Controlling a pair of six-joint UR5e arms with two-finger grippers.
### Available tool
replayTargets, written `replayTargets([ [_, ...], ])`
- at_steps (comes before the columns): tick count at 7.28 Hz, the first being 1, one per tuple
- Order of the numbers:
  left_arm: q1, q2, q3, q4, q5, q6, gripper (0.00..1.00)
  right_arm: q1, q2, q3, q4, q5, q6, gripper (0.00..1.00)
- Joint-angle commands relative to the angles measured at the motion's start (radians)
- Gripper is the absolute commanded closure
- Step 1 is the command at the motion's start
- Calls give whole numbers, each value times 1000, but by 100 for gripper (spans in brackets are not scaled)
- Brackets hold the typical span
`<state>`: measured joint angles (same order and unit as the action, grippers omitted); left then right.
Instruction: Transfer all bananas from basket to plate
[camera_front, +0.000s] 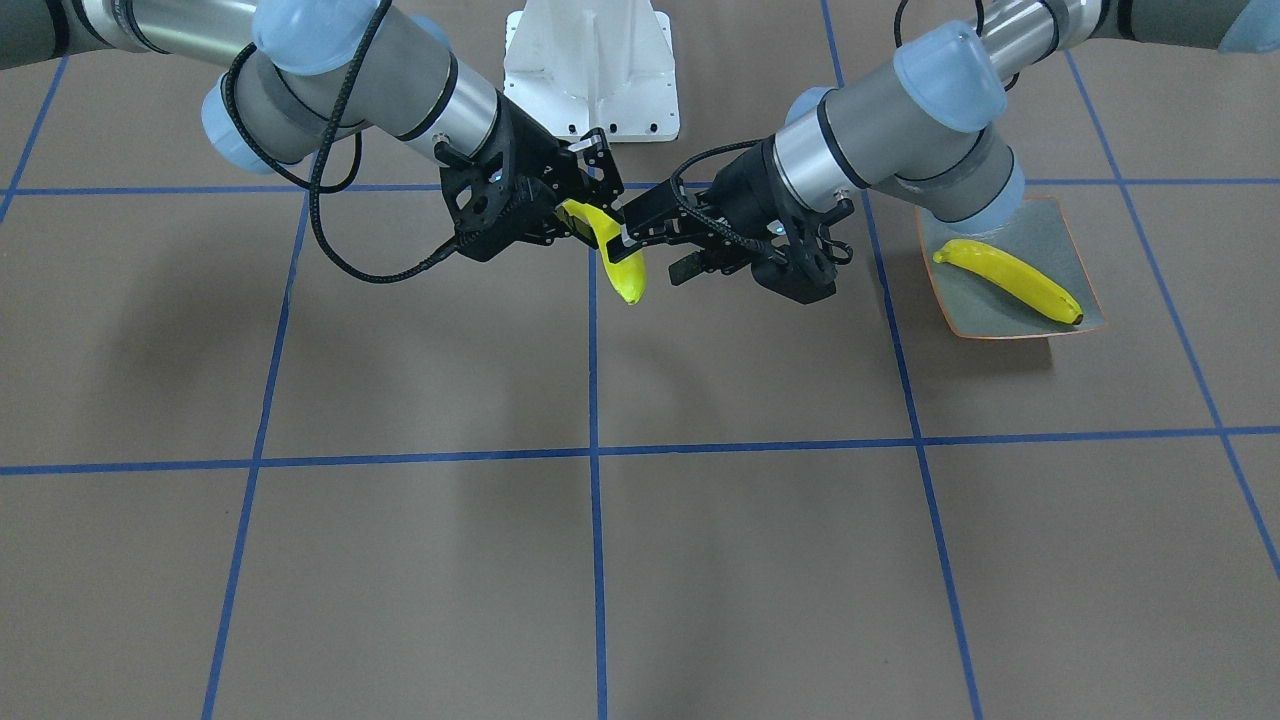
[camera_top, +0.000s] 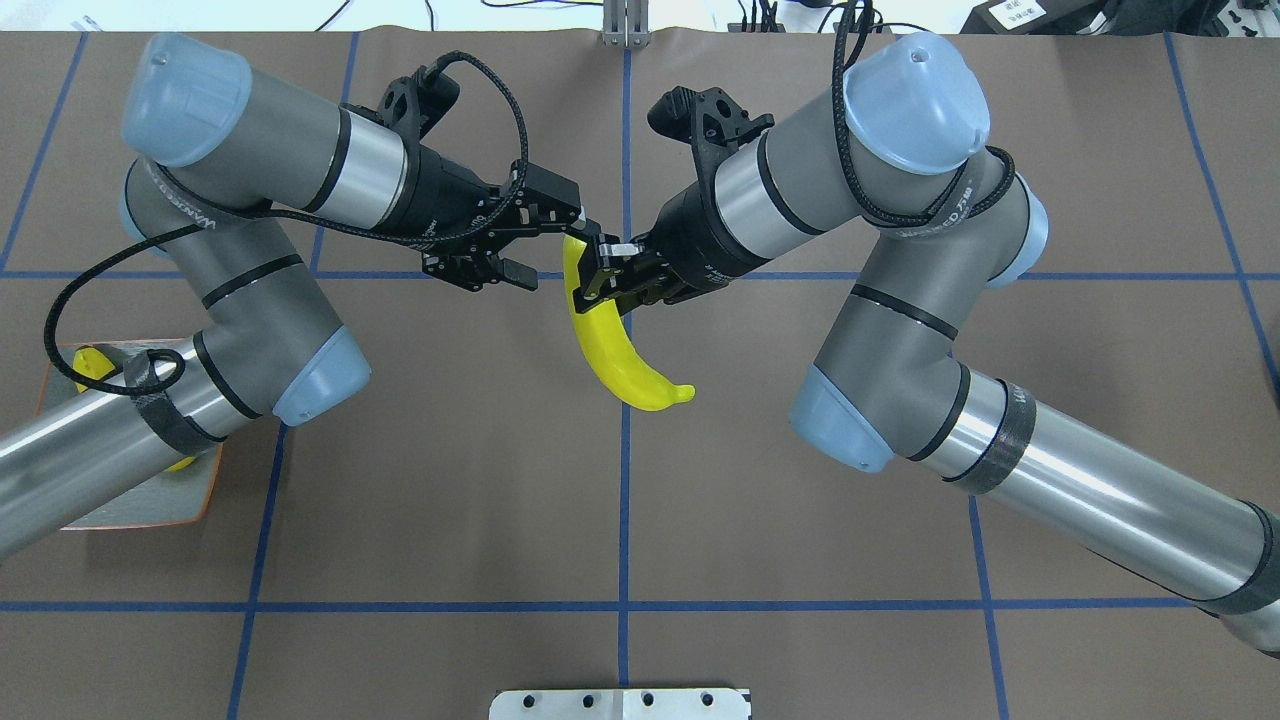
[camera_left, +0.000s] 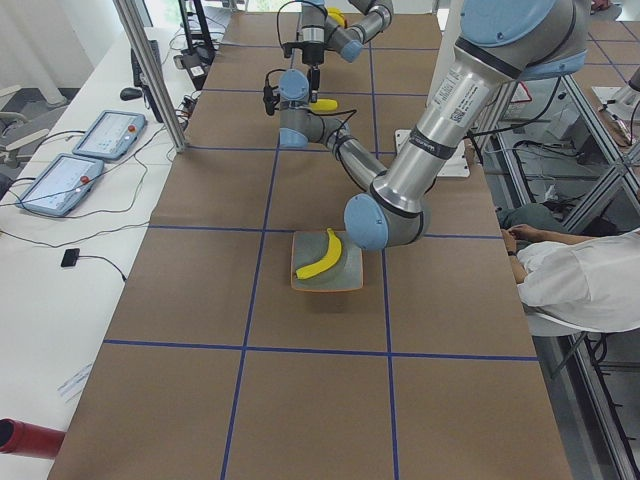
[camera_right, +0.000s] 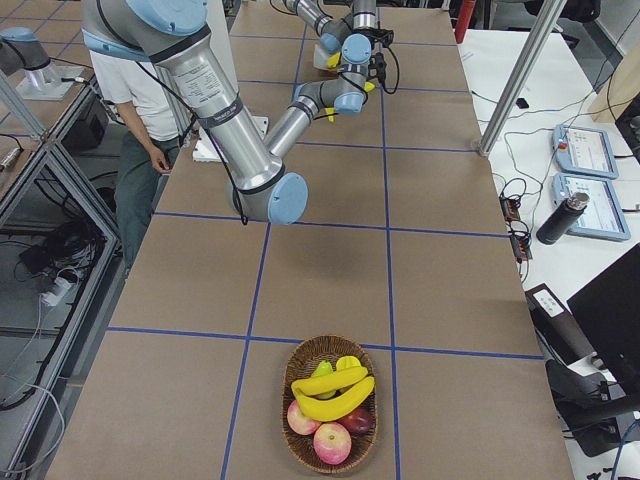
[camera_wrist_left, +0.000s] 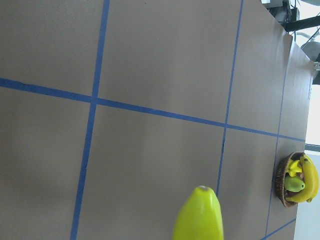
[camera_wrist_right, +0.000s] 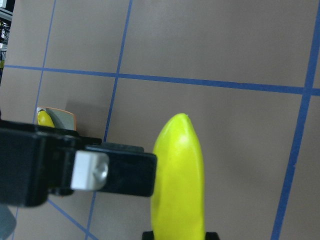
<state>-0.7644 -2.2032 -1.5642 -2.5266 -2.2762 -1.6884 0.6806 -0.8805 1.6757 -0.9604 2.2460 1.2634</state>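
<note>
My right gripper (camera_top: 602, 280) is shut on one end of a yellow banana (camera_top: 612, 345) and holds it in the air over the table's middle; the gripper also shows in the front view (camera_front: 578, 212). My left gripper (camera_top: 555, 258) is open right beside the same banana (camera_front: 622, 265), and one of its fingers (camera_wrist_right: 107, 172) reaches its side. A second banana (camera_front: 1012, 282) lies on the grey-blue plate (camera_front: 985, 315), under my left arm in the overhead view (camera_top: 130, 505). The wicker basket (camera_right: 297, 358) at the table's far end holds two more bananas (camera_right: 332, 392).
Red apples (camera_right: 333, 442) also lie in the basket. The white robot base (camera_front: 590, 70) stands at the table edge. People stand or sit beside the table (camera_left: 585, 280). Tablets (camera_left: 65, 180) lie on the side bench.
</note>
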Motion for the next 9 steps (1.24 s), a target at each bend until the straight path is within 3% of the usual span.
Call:
replayTargets([
  [1,2,-9,0,0,3,-1,15,-3,11,2,2,-2,4,100],
  [2,2,-9,0,-1,3,-1,30,-3,11,9,2,-2,7,100],
  [4,3,-9,-2,-17,3,-1,84,-3,11,9,28,-3,19,100],
  [5,3,-9,-4,-24,3,-2,100,-3,9,9,29,-3,19,100],
  [7,3,-9,-5,-29,3,-14,100,-1,9,9,32,-2,21,100],
  [8,3,-7,-7,-52,3,-39,100,-1,5,9,55,-2,21,31],
  [9,3,-6,-5,-52,3,-40,100,-1,-5,9,84,-2,21,0],
])
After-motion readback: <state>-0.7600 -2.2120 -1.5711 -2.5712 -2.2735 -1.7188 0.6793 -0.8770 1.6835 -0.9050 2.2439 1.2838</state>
